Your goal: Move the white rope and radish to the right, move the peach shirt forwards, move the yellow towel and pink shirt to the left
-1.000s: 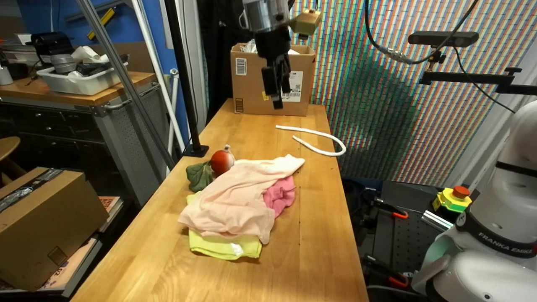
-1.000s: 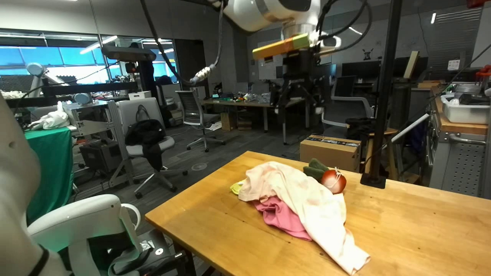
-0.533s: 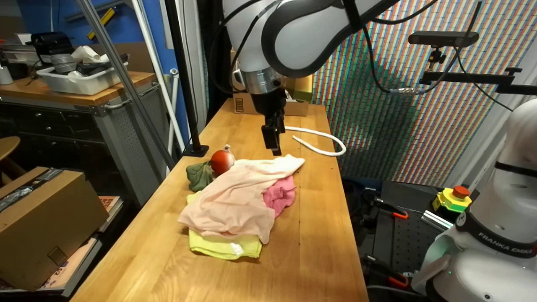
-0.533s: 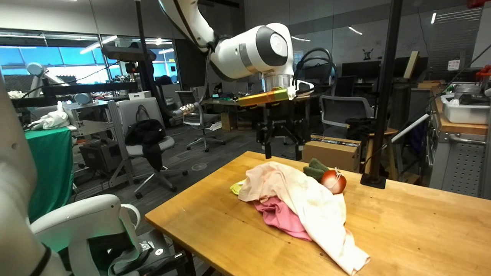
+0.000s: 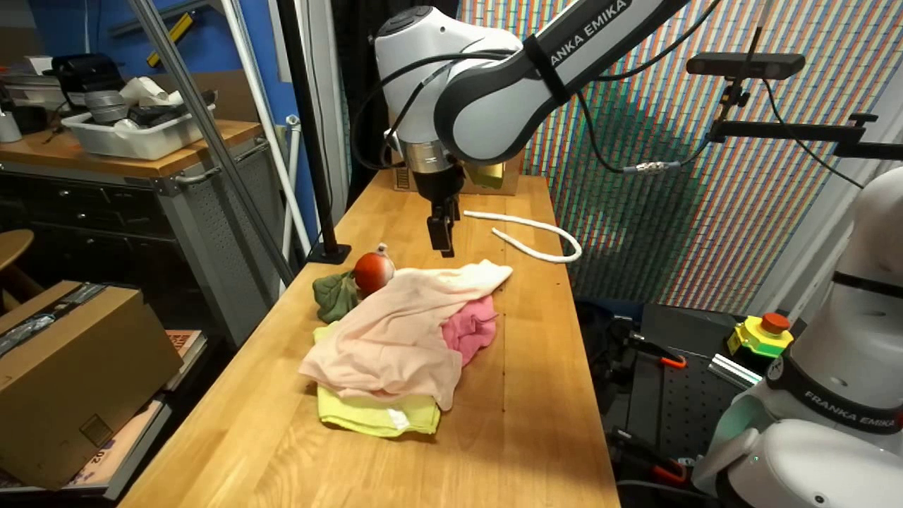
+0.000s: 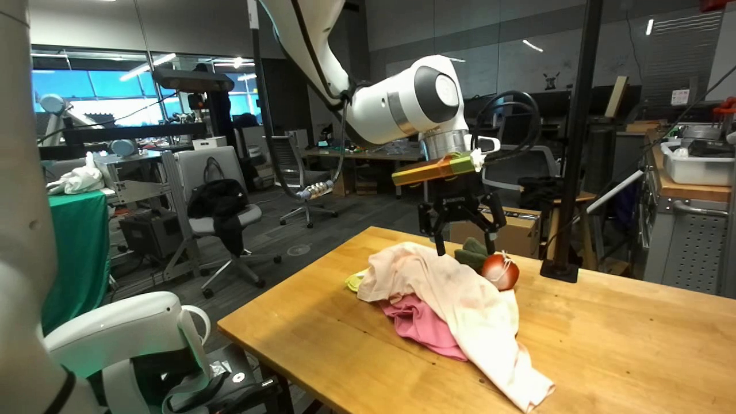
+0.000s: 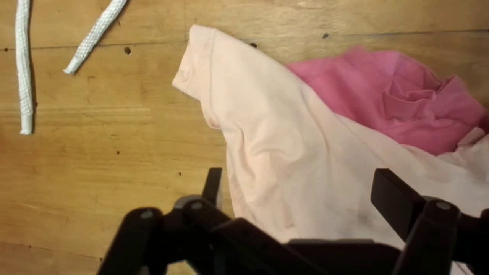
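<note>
My gripper (image 6: 466,252) hangs above the table with its jaws wide apart and nothing between them. In the wrist view the gripper (image 7: 298,172) is over the peach shirt (image 7: 275,145), one finger (image 7: 212,185) just past the cloth's edge. That shirt lies crumpled across the pink shirt (image 5: 471,329) and the yellow towel (image 5: 381,418), hiding much of both. Against its far side rests the radish (image 5: 374,272), a red-and-white ball beside green leaves (image 5: 335,296). The white rope (image 5: 554,259) makes a loose U toward the back, apart from the cloths; its two ends show in the wrist view.
A cardboard box (image 5: 462,183) stands at the table's back end, partly behind the arm. A black post (image 6: 575,144) rises from a base plate (image 6: 559,271) at the table edge near the radish. The wooden table (image 5: 522,451) carries the cloths, radish and rope.
The gripper has come down from high above the table, and in the last half second has shifted sideways toward the radish. It has stayed open. Cloths, radish and rope have not moved.
</note>
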Controlling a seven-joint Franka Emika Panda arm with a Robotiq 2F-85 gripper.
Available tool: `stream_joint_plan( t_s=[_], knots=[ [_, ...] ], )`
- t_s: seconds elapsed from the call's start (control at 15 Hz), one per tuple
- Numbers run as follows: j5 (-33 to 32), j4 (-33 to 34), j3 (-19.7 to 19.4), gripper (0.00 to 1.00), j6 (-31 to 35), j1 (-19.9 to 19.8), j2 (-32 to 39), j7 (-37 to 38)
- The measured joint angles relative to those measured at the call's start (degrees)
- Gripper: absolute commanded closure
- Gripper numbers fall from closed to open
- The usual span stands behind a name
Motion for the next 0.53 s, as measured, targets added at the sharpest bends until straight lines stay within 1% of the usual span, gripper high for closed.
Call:
stream_joint_plan(
  t_s=[0.2,0.53],
  knots=[
    [-1.6,2.7,-0.6,0.00,2.8,0.0,2.1,0.0],
    [-1.8,8.2,-0.9,0.00,6.8,0.0,6.2,0.1]
  ],
)
